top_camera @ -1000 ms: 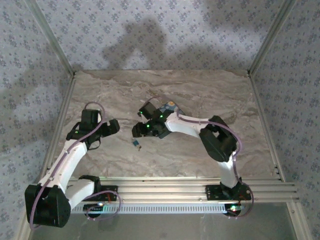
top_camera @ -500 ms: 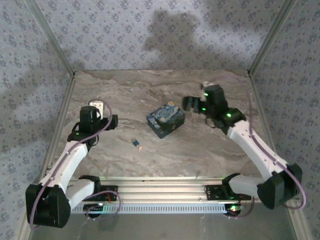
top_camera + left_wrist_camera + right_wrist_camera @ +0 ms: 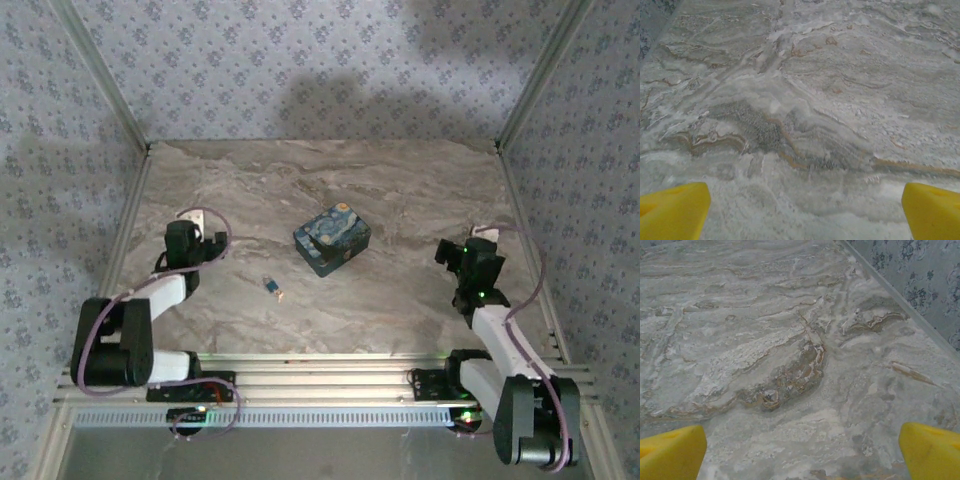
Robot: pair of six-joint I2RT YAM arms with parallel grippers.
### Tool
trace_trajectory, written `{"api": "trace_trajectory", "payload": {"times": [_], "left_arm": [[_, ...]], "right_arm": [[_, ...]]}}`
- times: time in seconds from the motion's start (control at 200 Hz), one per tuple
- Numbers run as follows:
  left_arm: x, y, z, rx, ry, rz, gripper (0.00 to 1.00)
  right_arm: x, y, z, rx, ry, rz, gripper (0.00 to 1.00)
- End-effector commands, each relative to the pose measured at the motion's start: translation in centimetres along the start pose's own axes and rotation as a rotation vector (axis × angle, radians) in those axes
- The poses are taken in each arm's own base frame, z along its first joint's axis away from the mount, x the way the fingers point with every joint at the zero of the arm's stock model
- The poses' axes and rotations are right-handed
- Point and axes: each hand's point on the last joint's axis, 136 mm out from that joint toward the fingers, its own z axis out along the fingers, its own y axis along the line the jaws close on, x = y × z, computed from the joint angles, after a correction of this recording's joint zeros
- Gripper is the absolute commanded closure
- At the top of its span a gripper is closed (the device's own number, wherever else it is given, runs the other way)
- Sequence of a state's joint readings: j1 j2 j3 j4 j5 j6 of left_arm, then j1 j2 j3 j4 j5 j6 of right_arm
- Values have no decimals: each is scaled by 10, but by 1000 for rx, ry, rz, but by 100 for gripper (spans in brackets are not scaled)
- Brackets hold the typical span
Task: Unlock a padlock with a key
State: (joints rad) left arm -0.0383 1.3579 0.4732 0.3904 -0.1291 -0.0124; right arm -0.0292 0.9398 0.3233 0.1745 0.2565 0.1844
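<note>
Box (image 3: 332, 238) mid-worktop (image 3: 420, 180). Padlock (image 3: 273, 287) near-left of it, key at its near-right end.
Padlock small, likely rigid, slick face: grip across blue sides.
Key tiny, light, flat: pinch tan part.
Left pincer (image 3: 805, 210), right pincer (image 3: 802, 450) spread wide, empty.

Overhead; wrist views close above table (image 3: 805, 100)

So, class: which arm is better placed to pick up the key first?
Left. The key lies at the near-right end of the padlock, nearer the open left pincer than the right pincer.
</note>
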Motion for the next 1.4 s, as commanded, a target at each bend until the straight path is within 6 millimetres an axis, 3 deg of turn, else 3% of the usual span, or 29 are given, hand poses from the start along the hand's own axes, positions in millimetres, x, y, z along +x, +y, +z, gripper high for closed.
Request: {"api": "trace_trajectory", "payload": {"times": [0.0, 0.15, 0.295, 0.42, 0.48, 0.495, 0.545, 1.394], "left_arm": [[-29, -4, 9, 38, -111, -22, 2], [-26, 1, 25, 39, -144, -33, 2], [-19, 2, 22, 63, -163, -54, 2], [-16, 3, 22, 57, -177, -54, 2], [-17, 3, 21, 57, -181, -53, 2], [-17, 3, 22, 56, -181, -52, 2], [-17, 3, 21, 55, -182, -52, 2], [-17, 3, 22, 55, -181, -52, 2]], "right_arm": [[-28, 4, 4, -31, -194, 23, 0], [-21, 14, 20, -72, -224, -33, 0], [-27, 25, 36, -106, -236, -71, 0], [-8, 29, 66, -112, -184, -82, 0], [-15, 40, 68, -134, -211, -122, 0], [-7, 39, 69, -123, -163, -135, 0], [-10, 38, 76, -96, -138, -133, 0], [-10, 42, 75, -86, -140, -159, 0]]}}
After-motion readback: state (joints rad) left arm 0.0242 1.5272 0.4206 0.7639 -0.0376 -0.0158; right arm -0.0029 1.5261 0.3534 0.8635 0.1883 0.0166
